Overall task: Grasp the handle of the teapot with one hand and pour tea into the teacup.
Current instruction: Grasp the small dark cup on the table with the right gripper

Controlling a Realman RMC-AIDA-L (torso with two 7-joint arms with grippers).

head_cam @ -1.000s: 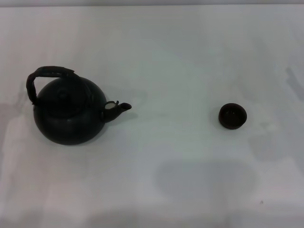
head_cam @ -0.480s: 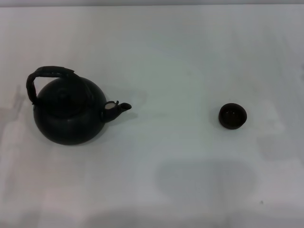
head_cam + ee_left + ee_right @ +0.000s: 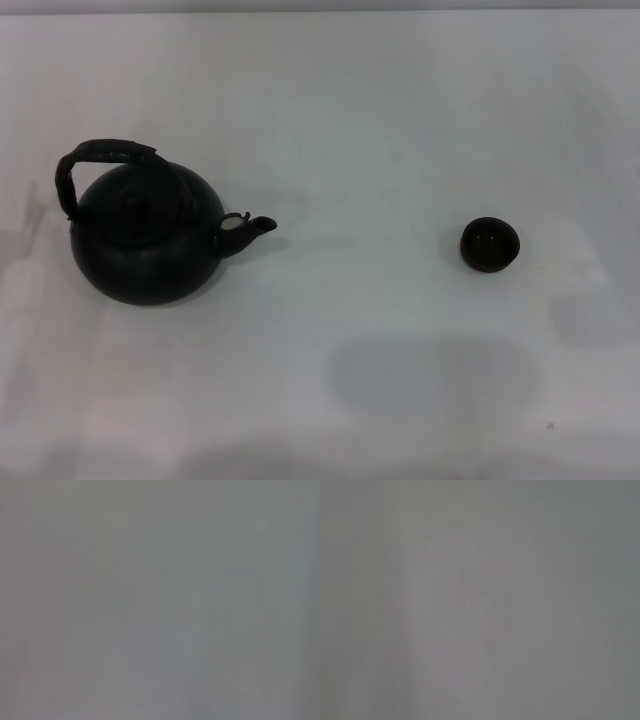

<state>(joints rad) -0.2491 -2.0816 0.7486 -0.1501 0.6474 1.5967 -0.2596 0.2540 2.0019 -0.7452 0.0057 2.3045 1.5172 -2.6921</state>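
Note:
A large round black teapot (image 3: 140, 245) stands upright on the white table at the left in the head view, its stubby spout (image 3: 250, 229) pointing right. Its arched black handle (image 3: 100, 156) rises over the lid, tilted toward the left. A tiny dark teacup (image 3: 490, 244) sits upright at the right, well apart from the spout. Neither gripper shows in any view. Both wrist views hold only a plain grey surface.
The white table (image 3: 340, 130) stretches all around the teapot and the teacup. Soft shadows lie on it near the front middle and along the left and right sides.
The teapot and the teacup have not moved. Only the faint shadows at the left and right edges of the table have shifted slightly.

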